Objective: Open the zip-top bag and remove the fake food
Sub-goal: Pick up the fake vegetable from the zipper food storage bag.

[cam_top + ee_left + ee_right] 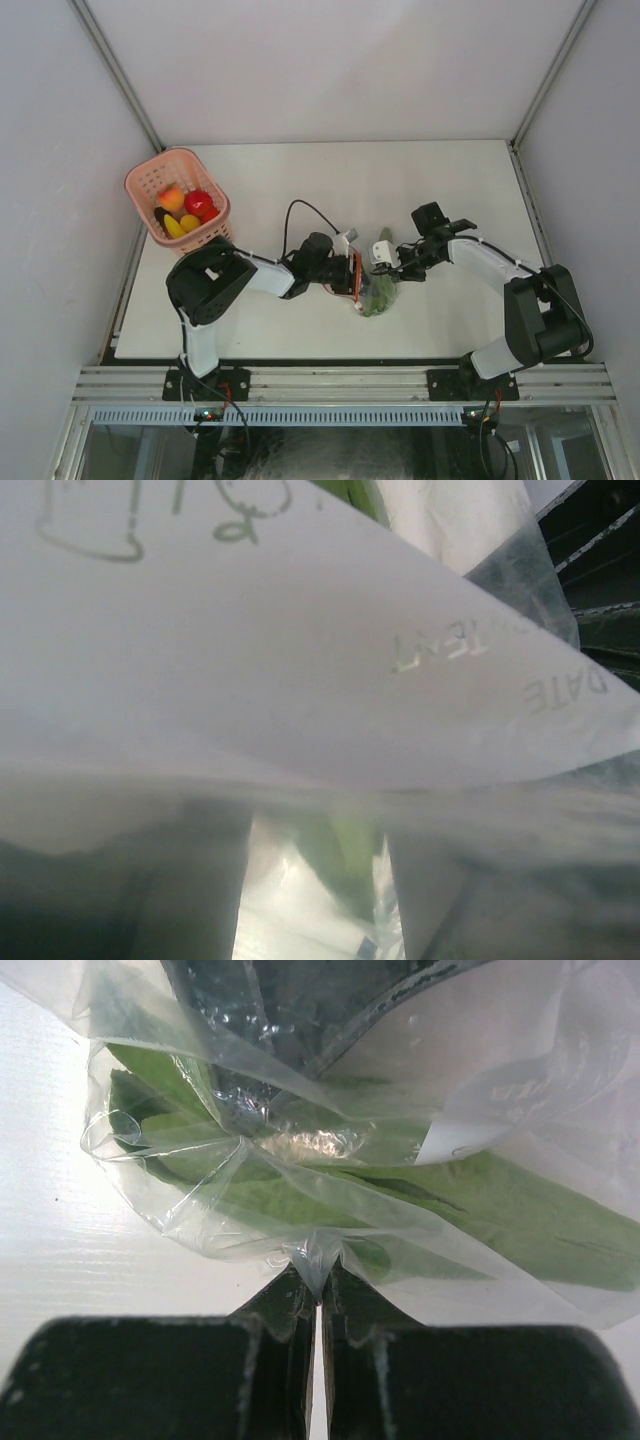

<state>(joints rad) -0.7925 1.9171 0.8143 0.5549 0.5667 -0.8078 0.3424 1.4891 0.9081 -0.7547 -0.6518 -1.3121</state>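
The bag (pixel 378 290) lies on the table (pixel 300 180) with green leaves (pixel 300 1200) inside, the right gripper (pixel 318 1300) pinched shut on its film, the left gripper (pixel 352 274) part open behind plastic; fruits (pixel 190 205) already sit in the basket (pixel 140 185), so seemingly only the leaves are left to pull out.

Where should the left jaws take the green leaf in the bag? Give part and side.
Probably take the green leaf by its thin edge, jaws across the blade, coming from the side of the left gripper. It lies flat and long inside the zip-top bag, whose other side the right gripper pinches.
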